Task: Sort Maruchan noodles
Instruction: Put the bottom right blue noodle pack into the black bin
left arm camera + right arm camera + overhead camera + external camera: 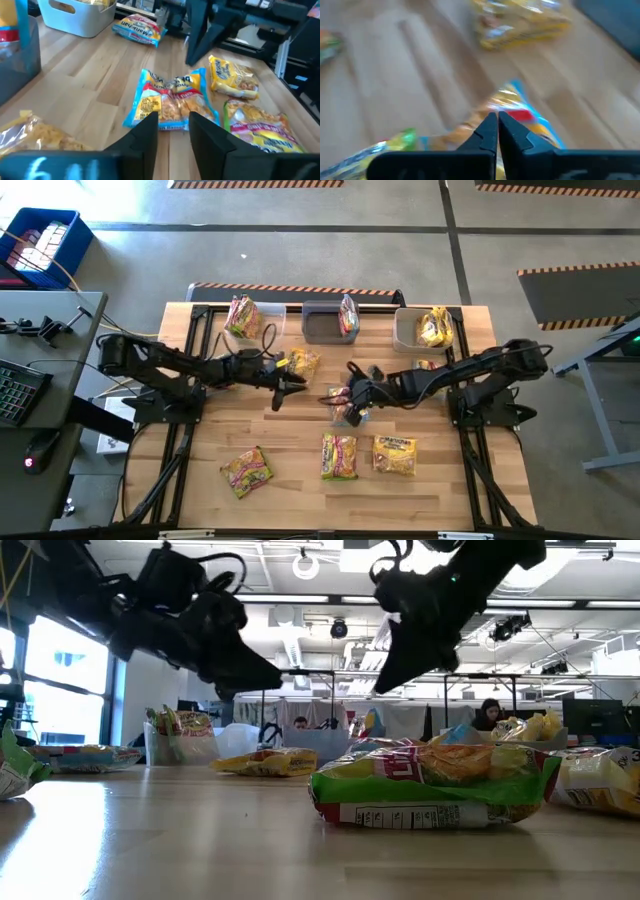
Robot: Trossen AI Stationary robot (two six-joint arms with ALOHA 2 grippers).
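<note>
Three bins along the far edge of the worktop (200,480) already hold packets: left bin (262,311) with a pink-yellow one (241,316), grey middle bin (322,323) with one standing upright (349,317), right bin (408,330) with a yellow one (435,326). So sorting looks partly done, not finished.

Left arm reaches in from the left, left pincer (290,388) above mid-worktop; fingers (145,132) are slightly apart, nothing between them. Right arm reaches in from the right, right pincer (352,393) pressed together above a blue-edged packet (170,97), empty as far as I can tell. That packet lies flat on the wood between the two pincers.

Loose packets left, by my count:
- yellow one (300,363) just beyond the left pincer, near the bins
- green-pink one (246,471) near-left
- pink-green one (339,456) near-centre
- yellow one (395,455) just right of it
- one more partly hidden behind the right arm, below the right bin

Guess: roughly half or more still to bin; the blue-edged packet looks like the next pick.
</note>
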